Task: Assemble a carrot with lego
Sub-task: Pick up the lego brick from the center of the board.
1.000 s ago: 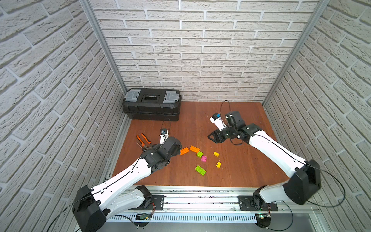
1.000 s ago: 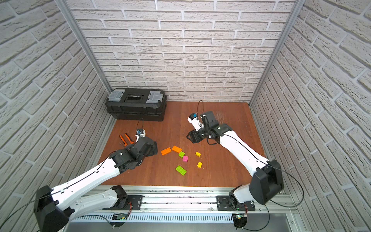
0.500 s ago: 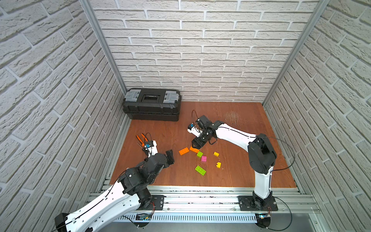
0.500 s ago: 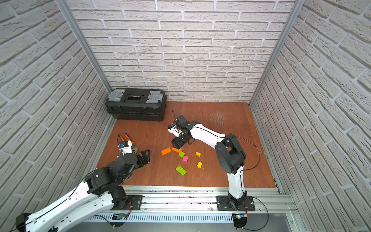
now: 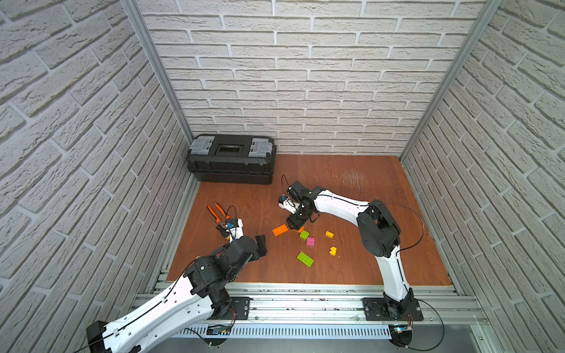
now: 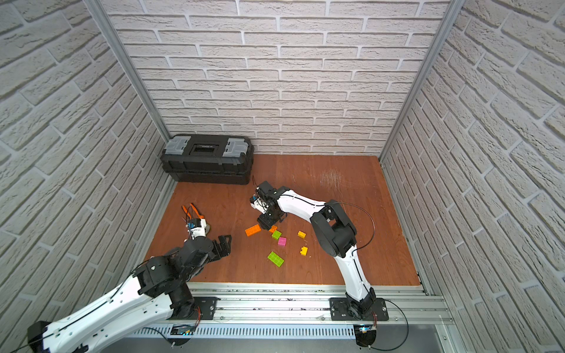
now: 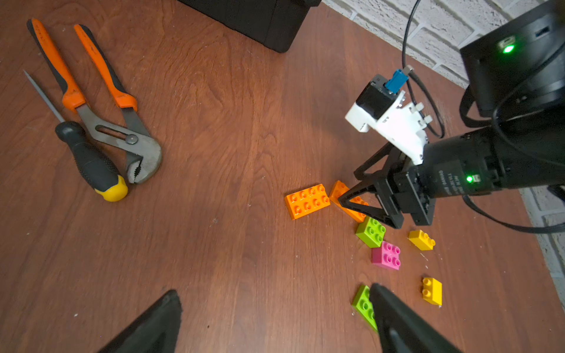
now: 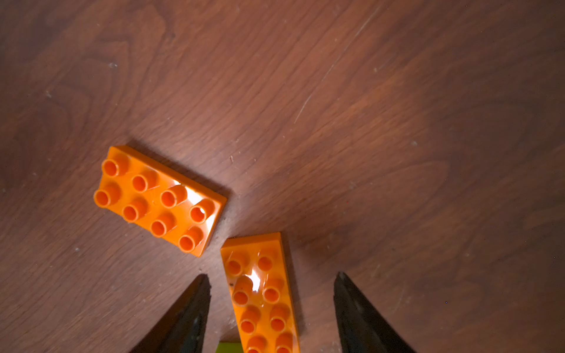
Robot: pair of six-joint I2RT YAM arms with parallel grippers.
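My white-shelled right arm (image 5: 336, 203) and left arm (image 5: 171, 302), black at every joint: thin black cable (image 7: 408, 27), green light (image 7: 470, 178) glowing, right gripper (image 8: 271, 274) tapering to black fingers (image 8: 186, 321).

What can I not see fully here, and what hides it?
One orange brick: mostly under the right tool in both top views; cut off by the right wrist view's edge.
Long green brick: left wrist view, partly behind a finger of the left tool.
Small green brick: only a sliver at the right wrist view's edge.
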